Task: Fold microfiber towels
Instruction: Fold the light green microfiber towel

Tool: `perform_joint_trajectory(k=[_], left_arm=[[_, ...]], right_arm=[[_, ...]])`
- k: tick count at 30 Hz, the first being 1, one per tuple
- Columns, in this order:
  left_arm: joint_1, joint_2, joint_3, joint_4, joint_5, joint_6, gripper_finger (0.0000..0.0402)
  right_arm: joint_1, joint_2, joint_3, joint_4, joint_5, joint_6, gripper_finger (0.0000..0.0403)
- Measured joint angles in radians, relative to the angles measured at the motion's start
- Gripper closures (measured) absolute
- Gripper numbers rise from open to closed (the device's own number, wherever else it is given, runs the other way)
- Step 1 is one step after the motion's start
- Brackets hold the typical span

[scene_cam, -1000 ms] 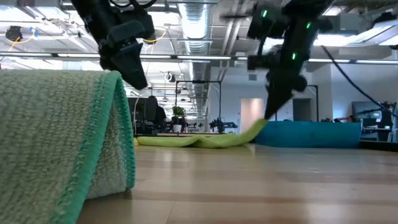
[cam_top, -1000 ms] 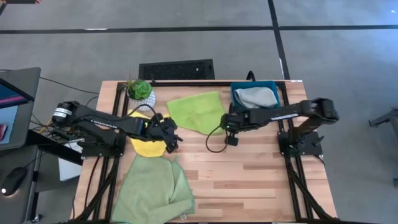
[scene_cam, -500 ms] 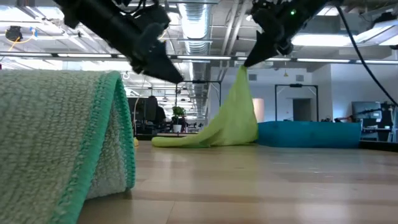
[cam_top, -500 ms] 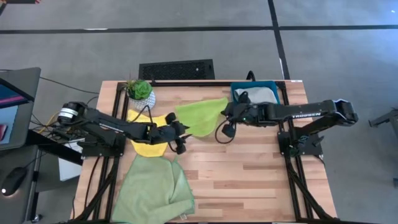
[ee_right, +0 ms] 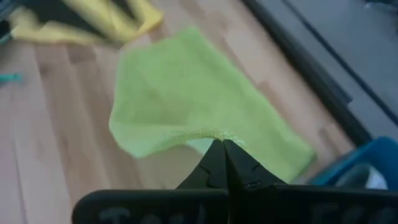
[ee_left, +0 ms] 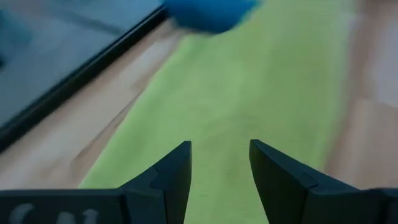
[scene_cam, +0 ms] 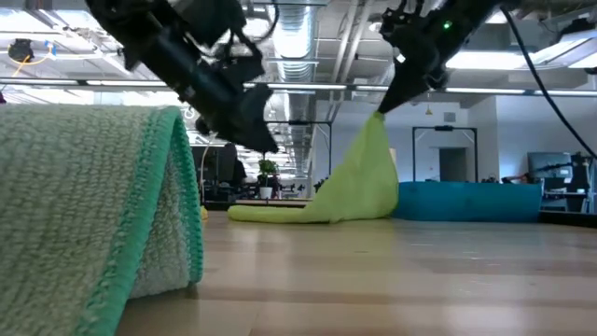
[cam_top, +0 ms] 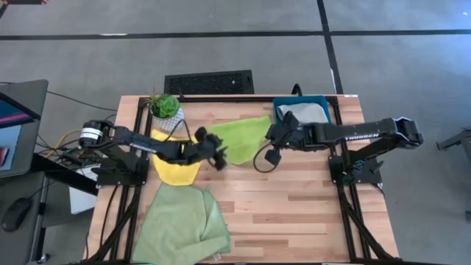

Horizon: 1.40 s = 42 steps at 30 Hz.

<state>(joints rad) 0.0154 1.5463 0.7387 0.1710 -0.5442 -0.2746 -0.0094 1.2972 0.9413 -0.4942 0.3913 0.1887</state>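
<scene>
the right gripper has its fingers pinched tight on the edge of the bright lime green towel, lifting that corner off the tabletop so the cloth rises to a peak in the low view while its other end lies flat on the wood. the right wrist view shows the closed fingertips meeting on the hem, with the towel draped below them. the left gripper hangs over the near edge of the same towel, its fingers parted and holding nothing; in the left wrist view the two fingers stand apart above the green cloth.

the yellow towel lies under the left arm, beside the lime one. the larger pale green towel sits rumpled at the front left of the tabletop. the grey towel rests in the teal tray at the back right. a small potted plant stands at the back left.
</scene>
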Motion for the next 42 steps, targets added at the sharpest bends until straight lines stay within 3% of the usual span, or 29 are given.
perform_joint_trajectory(k=[3,9,14,24,31,42], left_arm=[[0.097,0.000,0.000,-0.055,0.047,-0.098,0.0247],[0.308,-0.001,0.000,-0.151,0.264,-0.289,0.0247],[0.403,-0.001,0.000,-0.229,0.376,-0.345,0.0247],[0.442,0.028,0.001,-0.256,0.353,-0.381,0.0247],[0.441,0.144,0.000,-0.120,0.381,-0.386,0.0247],[0.458,0.159,0.001,-0.068,0.352,-0.386,0.0247]], right_arm=[[0.031,0.000,0.000,-0.035,0.000,0.030,0.0399],[0.079,0.000,0.000,-0.056,0.001,0.074,0.0400],[0.096,0.000,0.000,-0.054,0.001,0.074,0.0399],[0.092,0.000,0.000,-0.052,0.003,0.074,0.0398],[0.093,0.000,0.000,-0.051,0.004,0.075,0.0398],[0.093,0.000,0.000,-0.052,0.004,0.074,0.0398]])
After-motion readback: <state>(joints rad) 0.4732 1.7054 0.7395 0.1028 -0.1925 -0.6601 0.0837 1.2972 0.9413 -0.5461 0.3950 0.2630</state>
